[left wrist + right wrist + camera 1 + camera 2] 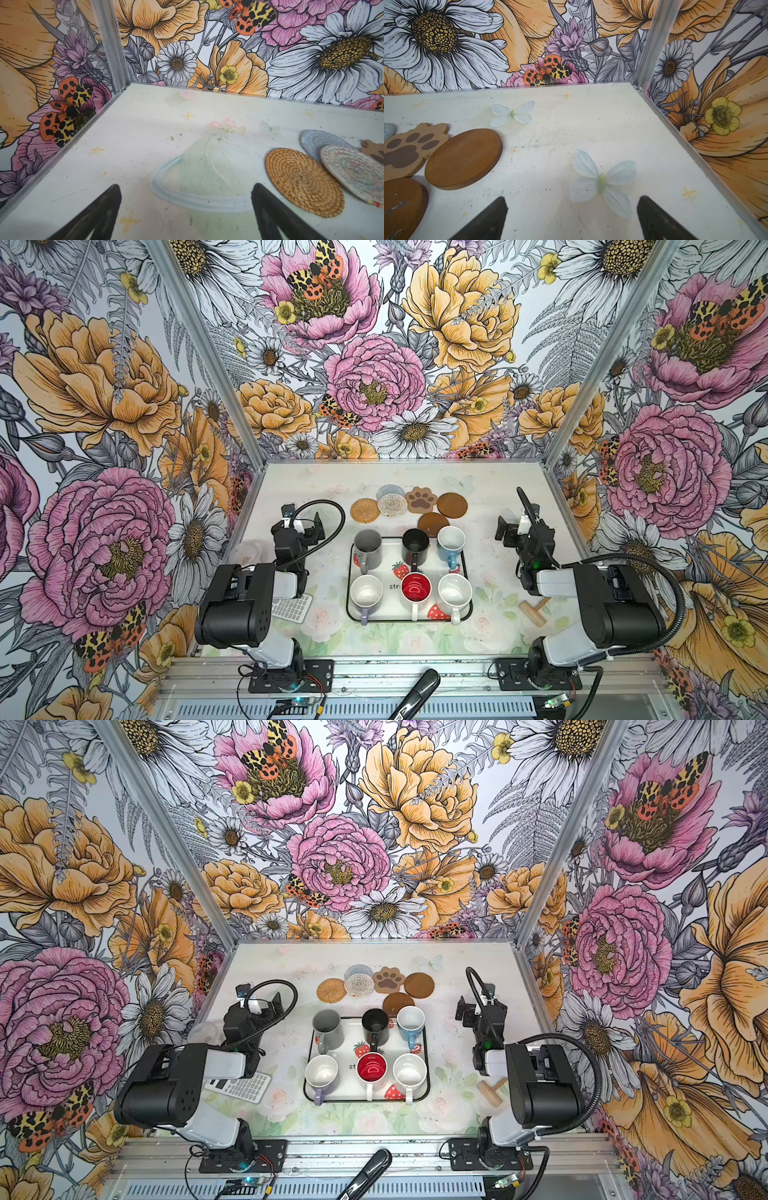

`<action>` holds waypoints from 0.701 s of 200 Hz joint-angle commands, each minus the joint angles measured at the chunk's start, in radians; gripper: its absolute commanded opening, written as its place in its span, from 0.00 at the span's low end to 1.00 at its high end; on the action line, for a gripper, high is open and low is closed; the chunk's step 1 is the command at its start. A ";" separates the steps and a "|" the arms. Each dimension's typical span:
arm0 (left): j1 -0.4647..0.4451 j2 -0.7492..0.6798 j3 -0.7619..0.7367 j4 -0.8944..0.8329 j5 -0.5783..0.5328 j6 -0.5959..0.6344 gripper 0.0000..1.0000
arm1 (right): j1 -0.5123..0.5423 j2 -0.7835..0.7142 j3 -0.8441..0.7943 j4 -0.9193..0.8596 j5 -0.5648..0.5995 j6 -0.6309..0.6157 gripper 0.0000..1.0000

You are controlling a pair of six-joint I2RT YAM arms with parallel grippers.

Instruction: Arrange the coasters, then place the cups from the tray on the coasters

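Six coasters lie clustered behind the tray (390, 608): tan rattan (365, 510), woven multicoloured (392, 504) overlapping the grey-blue one (390, 492), a paw shape (421, 499) and two brown discs (452, 505) (432, 522). On the tray stand six cups: grey (368, 541), black (415, 543), light blue (451, 540), lavender (365, 592), red-inside (415, 587) and speckled white (454, 591). My left gripper (186, 187) hangs open and empty left of the rattan coaster (303, 182). My right gripper (572, 199) is open and empty, right of a brown disc (464, 159).
A white calculator (293, 608) lies by the left arm. Near the right arm lies a small wooden mallet (534, 611). A black handle (415, 695) rests on the front rail. Flowered walls close the table at the back and on both sides.
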 commanded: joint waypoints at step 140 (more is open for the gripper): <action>-0.004 -0.003 0.011 0.000 0.008 0.014 0.99 | 0.013 0.004 0.019 0.009 0.031 -0.017 1.00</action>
